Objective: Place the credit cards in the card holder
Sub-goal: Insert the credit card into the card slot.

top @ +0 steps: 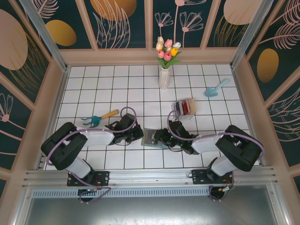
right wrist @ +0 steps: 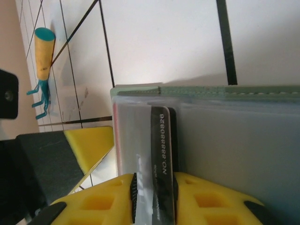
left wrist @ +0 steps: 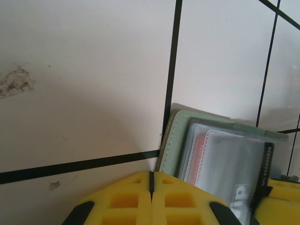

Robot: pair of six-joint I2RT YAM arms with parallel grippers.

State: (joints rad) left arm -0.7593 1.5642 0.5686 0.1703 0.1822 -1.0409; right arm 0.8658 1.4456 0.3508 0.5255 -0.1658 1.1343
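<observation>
One dark grey card [right wrist: 161,150] sits partway in a clear sleeve [right wrist: 133,136] of the card holder [right wrist: 197,90], its printed no. facing the right wrist cam. R gripper [right wrist: 154,180] straddles it. The yellow fingers [right wrist: 206,201] are parted a little, w/ a gap wider than the card is thick, so it reads as a loose straddle, not a clamp.

The holder lies open on the white tile near the table's front edge, btwn the two grippers in the top view [top: 151,137], green cover down and sleeves up. L gripper [left wrist: 151,180] is closed, tips seeming to touch the holder's green edge [left wrist: 171,140]. Can't tell if it pinches it.

More cards [top: 188,107] stand in the clear box [top: 178,110], well apart from the holder, beyond the R arm.

Step in hand, as I judge it: seating this card. How deep it's in, can't tell. Next move prob. calls for nudging the card home along the sleeve's line w/o dragging the holder, L arm steadying it, then reaching to the box for another. Main risk is the card edge snagging the sleeve lip.
</observation>
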